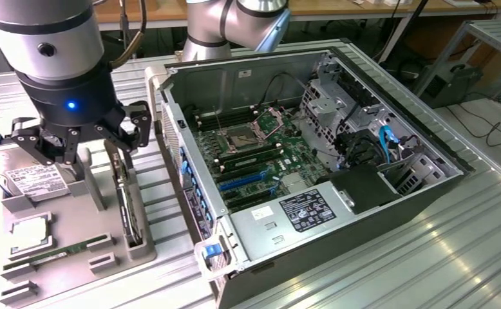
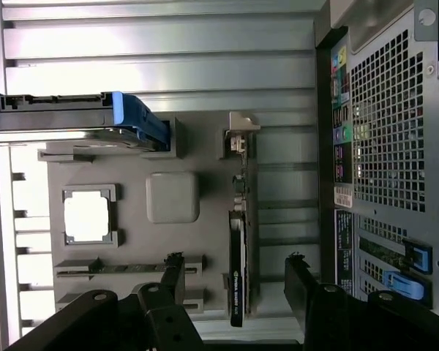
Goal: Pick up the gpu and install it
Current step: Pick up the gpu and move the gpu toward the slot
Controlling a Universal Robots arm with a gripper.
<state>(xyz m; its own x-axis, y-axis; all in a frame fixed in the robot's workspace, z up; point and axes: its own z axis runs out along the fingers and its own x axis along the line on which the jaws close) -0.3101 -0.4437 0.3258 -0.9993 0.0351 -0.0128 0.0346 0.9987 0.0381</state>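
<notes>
The gpu (image 1: 124,196) stands on its long edge in a slot of the grey parts holder (image 1: 70,283), at the exterior view's left beside the open computer case. In the wrist view the gpu (image 2: 237,267) is a thin dark card with its pale metal bracket (image 2: 241,131) at the far end. My gripper (image 1: 82,143) hangs above the holder, open and holding nothing. In the wrist view, one of the gripper's (image 2: 235,281) black fingers (image 2: 173,272) stands on each side of the card, apart from it.
An open computer case (image 1: 405,129) lies on the ribbed metal table, its motherboard showing blue expansion slots (image 1: 242,185). The holder also carries a silver hard drive (image 1: 23,175), a square processor (image 1: 29,233) and a RAM stick (image 1: 57,254). The case's rear panel (image 2: 388,146) is close beside the gpu.
</notes>
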